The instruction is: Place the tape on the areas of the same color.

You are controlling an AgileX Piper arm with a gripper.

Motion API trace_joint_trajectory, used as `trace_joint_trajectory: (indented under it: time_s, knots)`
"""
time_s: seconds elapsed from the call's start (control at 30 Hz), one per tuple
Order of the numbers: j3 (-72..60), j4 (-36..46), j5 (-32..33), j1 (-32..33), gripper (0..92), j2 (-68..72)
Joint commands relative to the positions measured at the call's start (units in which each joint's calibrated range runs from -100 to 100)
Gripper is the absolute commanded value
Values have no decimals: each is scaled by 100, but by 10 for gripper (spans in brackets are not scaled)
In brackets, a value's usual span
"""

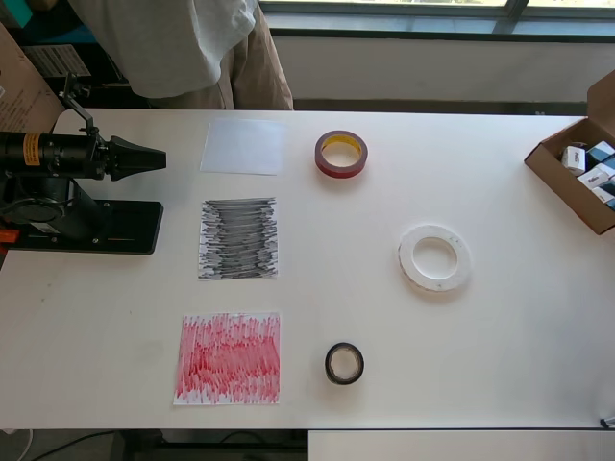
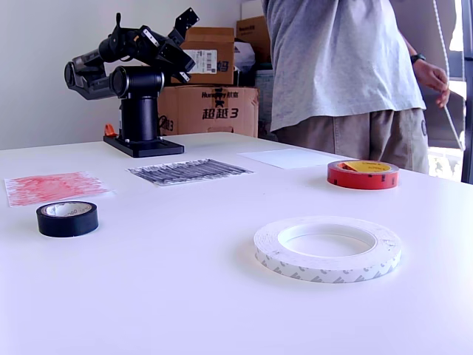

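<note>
Three flat rings of tape lie loose on your smooth white table (image 1: 500, 365).
Overhead, red tape (image 1: 340, 154), white tape (image 1: 434, 257) and black tape (image 1: 344, 363) sit right of white sheet (image 1: 243, 146), black sheet (image 1: 238, 238), red sheet (image 1: 229, 358); your folded arm's gripper (image 1: 144, 158) looks pressed together, holding nothing.

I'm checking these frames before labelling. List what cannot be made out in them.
- Gripper: whether open or shut is unclear in the exterior view, where it is small and far; the overhead view shows it side-on and shut.
- Person: head cut off by the top edge in both views.
- Cardboard box: cut off by the overhead view's right edge; its contents too small to identify.
</note>
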Motion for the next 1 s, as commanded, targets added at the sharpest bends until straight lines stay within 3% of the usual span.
trace_joint_trajectory:
  time_s: [0.0,0.97]
  knots:
    - [-22,54,9,18,1,-28]
    - [-40,114,9,50,2,10]
